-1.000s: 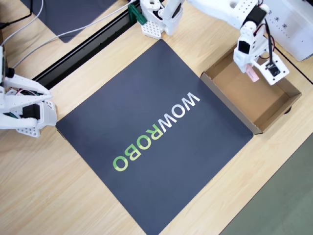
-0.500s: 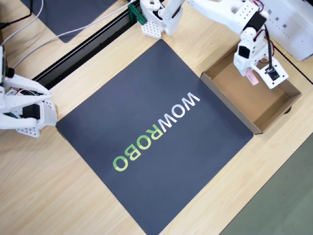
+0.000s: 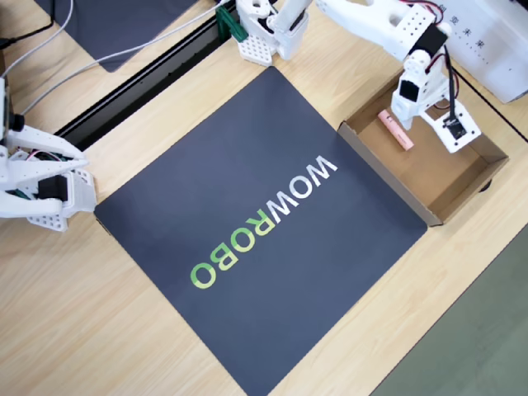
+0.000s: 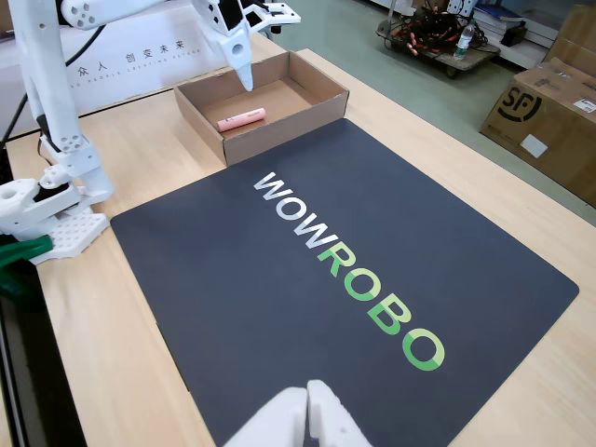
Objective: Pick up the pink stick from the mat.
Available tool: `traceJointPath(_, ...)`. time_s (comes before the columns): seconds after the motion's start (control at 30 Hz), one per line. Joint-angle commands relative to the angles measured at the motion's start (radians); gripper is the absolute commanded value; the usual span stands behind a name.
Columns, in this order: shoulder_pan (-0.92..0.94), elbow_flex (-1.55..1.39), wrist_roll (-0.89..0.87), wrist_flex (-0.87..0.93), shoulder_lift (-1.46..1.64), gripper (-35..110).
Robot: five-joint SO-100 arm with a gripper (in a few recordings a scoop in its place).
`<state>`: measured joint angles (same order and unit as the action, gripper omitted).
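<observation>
The pink stick (image 3: 395, 130) (image 4: 241, 119) lies flat on the floor of an open cardboard box (image 3: 386, 176) (image 4: 281, 130), near the box's back-left part in the overhead view. My white gripper (image 3: 410, 110) (image 4: 250, 67) hangs just above the box and beside the stick, open, with nothing between its fingers. One pointed finger (image 4: 245, 65) aims down at the box floor. The dark mat (image 3: 247, 165) (image 4: 279, 307) with "WOWROBO" lettering lies in the table's middle, with nothing lying on it.
The box sits against the mat's right edge in the overhead view. My arm's base (image 3: 264, 33) (image 4: 47, 214) stands at the mat's far corner. A black rail (image 3: 140, 82) and a plain dark mat (image 3: 124, 21) lie at upper left. A white board (image 3: 495, 41) stands behind the box.
The stick, held in the gripper above the box before, has been let go and now lies on the box floor. The gripper has shifted slightly.
</observation>
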<state>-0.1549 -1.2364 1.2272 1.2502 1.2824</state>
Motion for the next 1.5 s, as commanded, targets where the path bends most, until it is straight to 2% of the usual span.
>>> traceJointPath(0.0, -0.011, -0.017, 0.002, -0.009, 0.067, 24)
traceJointPath(0.1, -0.009, -0.052, 0.002, -0.020, 0.104, 0)
traceJointPath(0.4, -0.009, -0.204, 0.002, -0.064, 0.299, 0)
traceJointPath(1.47, -0.012, -1.100, 0.129, -0.178, 1.420, 0)
